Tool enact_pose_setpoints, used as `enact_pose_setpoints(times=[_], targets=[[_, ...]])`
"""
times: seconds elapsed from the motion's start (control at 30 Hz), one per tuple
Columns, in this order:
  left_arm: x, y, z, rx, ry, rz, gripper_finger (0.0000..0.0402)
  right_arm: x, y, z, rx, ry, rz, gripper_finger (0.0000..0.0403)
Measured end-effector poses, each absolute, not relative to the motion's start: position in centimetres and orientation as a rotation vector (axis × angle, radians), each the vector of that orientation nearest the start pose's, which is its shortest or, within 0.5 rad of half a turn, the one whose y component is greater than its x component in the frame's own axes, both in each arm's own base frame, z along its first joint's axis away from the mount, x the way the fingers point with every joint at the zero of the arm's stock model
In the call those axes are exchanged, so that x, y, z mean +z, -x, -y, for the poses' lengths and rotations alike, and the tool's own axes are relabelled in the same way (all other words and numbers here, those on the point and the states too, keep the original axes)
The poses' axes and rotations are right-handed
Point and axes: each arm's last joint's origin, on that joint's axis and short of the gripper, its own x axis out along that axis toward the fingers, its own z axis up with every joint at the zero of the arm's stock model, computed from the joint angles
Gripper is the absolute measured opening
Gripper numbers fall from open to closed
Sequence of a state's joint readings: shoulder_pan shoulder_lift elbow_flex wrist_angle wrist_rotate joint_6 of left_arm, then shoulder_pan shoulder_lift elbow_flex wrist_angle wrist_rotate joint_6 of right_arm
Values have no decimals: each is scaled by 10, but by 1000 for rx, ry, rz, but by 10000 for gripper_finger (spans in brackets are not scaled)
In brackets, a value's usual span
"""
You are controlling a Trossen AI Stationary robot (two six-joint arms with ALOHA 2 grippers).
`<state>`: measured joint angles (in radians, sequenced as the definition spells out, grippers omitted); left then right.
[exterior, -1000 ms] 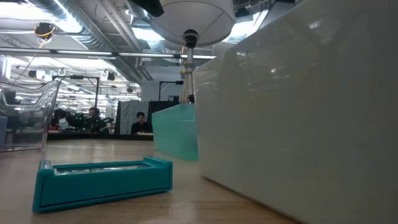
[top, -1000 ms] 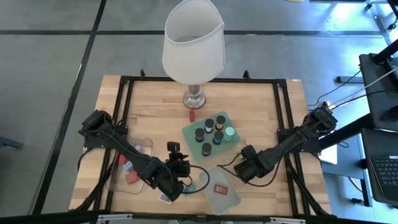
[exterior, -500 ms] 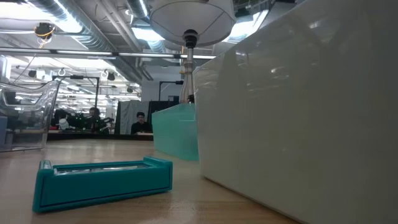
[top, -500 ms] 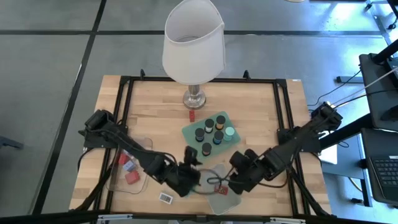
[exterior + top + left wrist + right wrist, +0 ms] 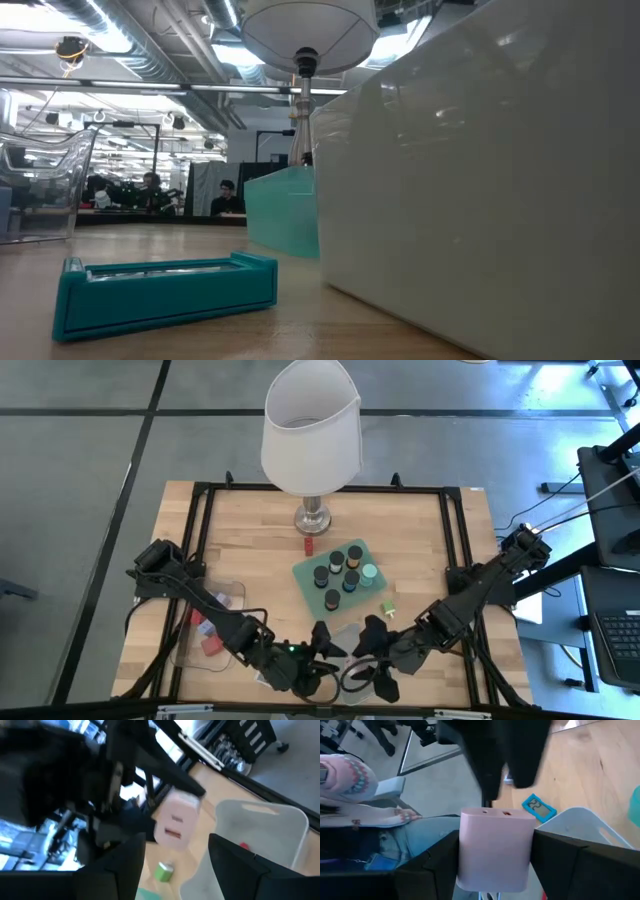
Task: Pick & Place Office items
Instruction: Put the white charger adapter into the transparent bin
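A pale pink block (image 5: 495, 855) with two small holes in its outer face sits between the fingers of my right gripper (image 5: 495, 837). In the high view that gripper (image 5: 362, 652) is near the table's near edge. My left gripper (image 5: 322, 643) faces it from the left and is open. The left wrist view shows the block (image 5: 176, 820) beyond my left gripper (image 5: 176, 842). A green item (image 5: 386, 609) stands on the wood. Cylinders with mostly dark tops stand in the mint tray (image 5: 303, 572). A teal rectangle (image 5: 165, 290) lies flat on the table. My right gripper pinches the pink block by its two opposite sides (image 5: 467, 855), one finger (image 5: 440, 865) on each. The face with the holes (image 5: 495, 812) points away from the wrist, toward my left gripper. The block appears lifted off the table.
The lamp (image 5: 310, 430) stands at the far side, with a red block (image 5: 308, 545) near its foot. A clear bin (image 5: 215, 622) with red items is on the left. A pale tray (image 5: 260, 832) holds a red thing (image 5: 243, 846). A person in a pink sweater (image 5: 350, 780) is at the near edge.
My left gripper has moved toward the near edge and somewhat right, and my right gripper has moved left and toward the near edge. The two now face each other closely. The green item, covered by the right arm before, now shows.
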<state>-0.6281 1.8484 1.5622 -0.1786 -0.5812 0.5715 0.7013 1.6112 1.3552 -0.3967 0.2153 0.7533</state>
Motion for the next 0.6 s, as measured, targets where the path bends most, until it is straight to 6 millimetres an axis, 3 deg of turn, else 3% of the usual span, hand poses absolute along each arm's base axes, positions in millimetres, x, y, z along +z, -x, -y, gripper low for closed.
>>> enact_pose_setpoints(times=[0.6], targets=[[303,-377,216,-393,-723,-301,212,306,-290,-214,299,-321,-708,207]])
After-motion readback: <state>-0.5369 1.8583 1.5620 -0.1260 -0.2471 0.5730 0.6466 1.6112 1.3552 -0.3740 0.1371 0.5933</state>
